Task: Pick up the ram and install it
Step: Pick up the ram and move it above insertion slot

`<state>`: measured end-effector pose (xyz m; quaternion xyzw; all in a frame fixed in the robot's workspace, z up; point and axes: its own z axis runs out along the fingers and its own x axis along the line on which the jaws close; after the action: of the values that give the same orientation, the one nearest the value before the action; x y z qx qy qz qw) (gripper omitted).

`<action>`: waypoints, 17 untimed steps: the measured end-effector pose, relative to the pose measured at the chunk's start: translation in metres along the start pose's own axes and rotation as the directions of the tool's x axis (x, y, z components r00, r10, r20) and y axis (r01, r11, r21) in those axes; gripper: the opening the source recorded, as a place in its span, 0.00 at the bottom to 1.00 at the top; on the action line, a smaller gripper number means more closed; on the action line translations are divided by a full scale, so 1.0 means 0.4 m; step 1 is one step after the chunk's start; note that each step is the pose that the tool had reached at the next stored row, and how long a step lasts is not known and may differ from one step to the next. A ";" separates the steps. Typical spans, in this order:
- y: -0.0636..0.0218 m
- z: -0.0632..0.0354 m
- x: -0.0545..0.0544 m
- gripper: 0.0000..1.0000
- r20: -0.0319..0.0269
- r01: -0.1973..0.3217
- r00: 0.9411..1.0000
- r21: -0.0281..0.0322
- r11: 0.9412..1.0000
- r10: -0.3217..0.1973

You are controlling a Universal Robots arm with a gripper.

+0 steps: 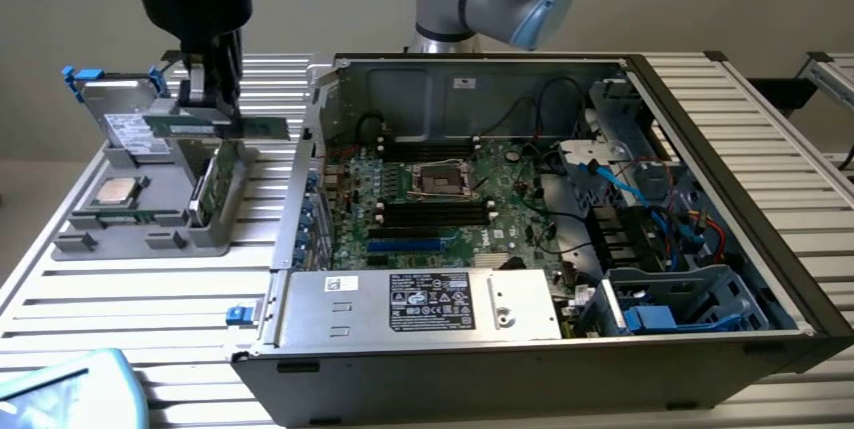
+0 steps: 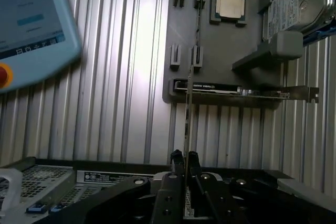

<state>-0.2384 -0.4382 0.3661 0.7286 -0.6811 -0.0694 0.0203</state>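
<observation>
The claw hangs over the grey holder on the ribbed desk, at the exterior view's left of the open computer case. Its fingers are clamped on the ram, which lies level in the air, above the holder and just beside the case's side wall. From the wrist the ram shows edge-on between the fingers. Below, the holder carries the silver processor chip and a bracketed card.
</observation>
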 end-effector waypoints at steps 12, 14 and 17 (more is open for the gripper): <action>-0.092 -0.027 0.006 0.14 0.000 0.000 1.000 0.003 1.000 0.000; -0.109 -0.030 0.007 0.14 0.000 0.000 1.000 0.003 1.000 0.000; -0.133 -0.035 0.008 0.14 0.000 0.000 1.000 0.003 1.000 0.000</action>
<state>-0.1836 -0.4386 0.3732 0.7287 -0.6811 -0.0681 0.0190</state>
